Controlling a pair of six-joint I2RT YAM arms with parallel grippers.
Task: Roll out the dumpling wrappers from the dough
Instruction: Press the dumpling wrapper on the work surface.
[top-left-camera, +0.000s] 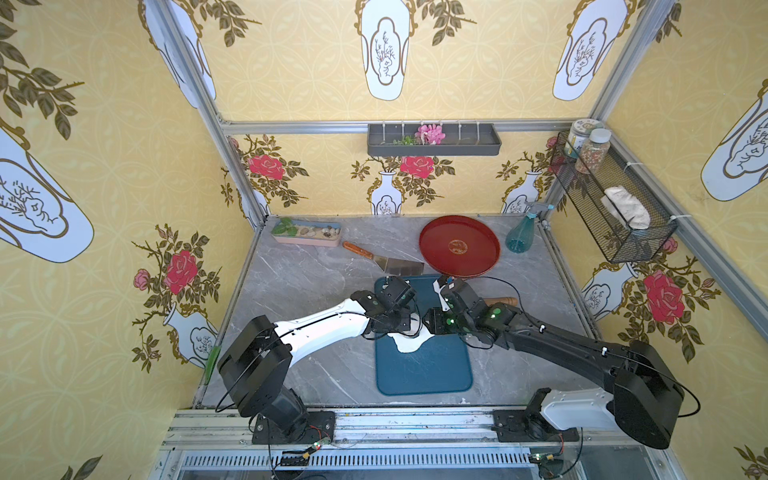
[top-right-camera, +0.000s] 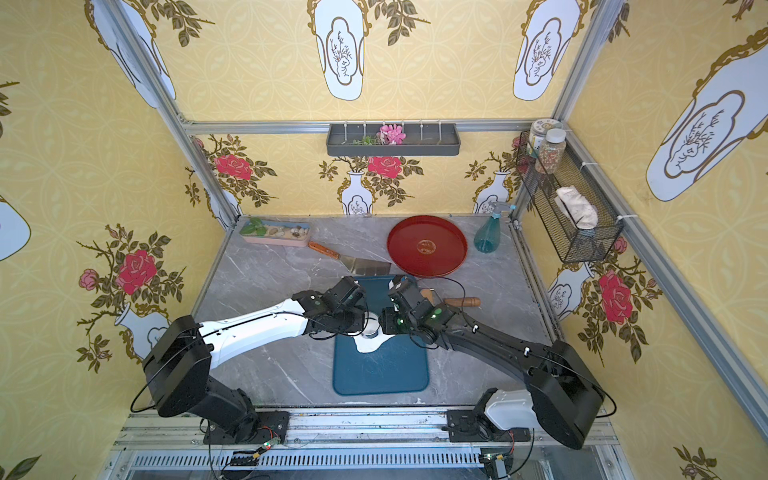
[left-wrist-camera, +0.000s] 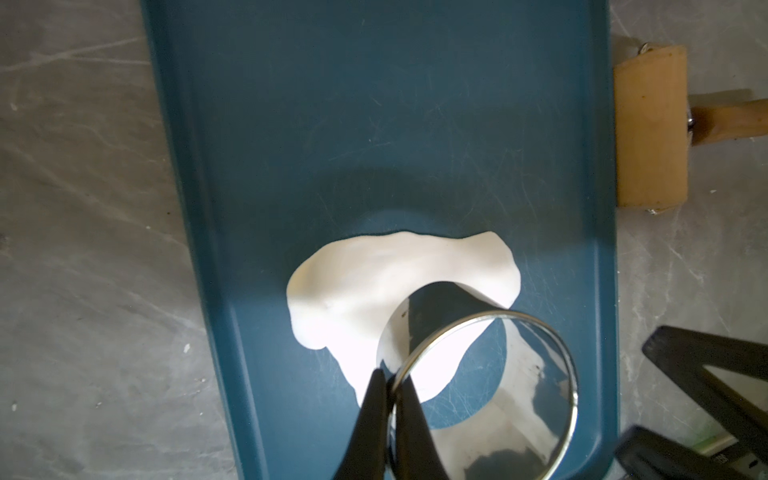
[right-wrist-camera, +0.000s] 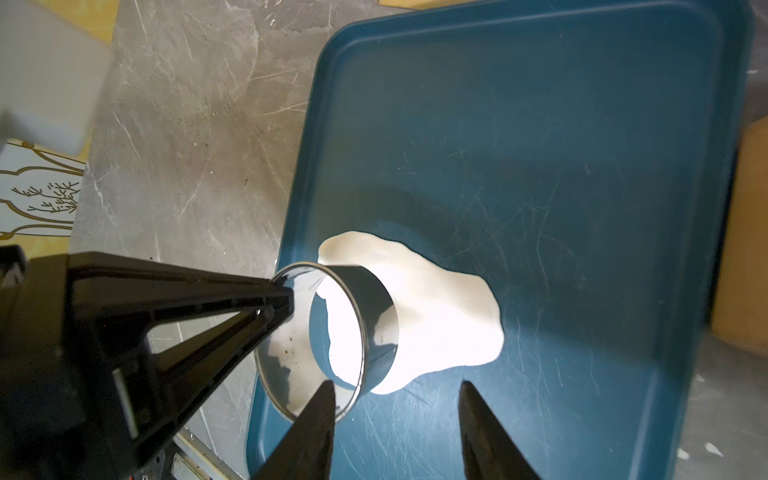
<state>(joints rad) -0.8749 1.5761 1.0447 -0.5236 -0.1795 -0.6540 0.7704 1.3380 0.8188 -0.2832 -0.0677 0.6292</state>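
tray: blue tray (top-left-camera: 424, 374) lies flat on the grey tabletop (top-left-camera: 291, 291), closest thing to the arm bases.
dough: ragged white dough sheet (left-wrist-camera: 374, 282) sits about mid-tray, w/ part of it hidden by the ring's wall.
ring: steel ring (left-wrist-camera: 436, 307) stands upright over the dough's edge, so thru it you see part dough, part bare tray (can't tell if the dough inside is cut free, too much glare).
L grip: left gripper (left-wrist-camera: 390, 380) is pinched tight on the ring's wall, one finger inside and one outside.
R grip: right gripper (right-wrist-camera: 399, 384) has its jaws apart w/ nothing between them, tips just beside the ring and the dough's edge.
pin: wooden rolling pin (top-left-camera: 500, 301) lies on the tabletop just off the tray's right side.
back row: scraper (top-left-camera: 390, 264), then red plate (top-left-camera: 436, 249), then spray bottle (top-left-camera: 519, 235) by the far wall.
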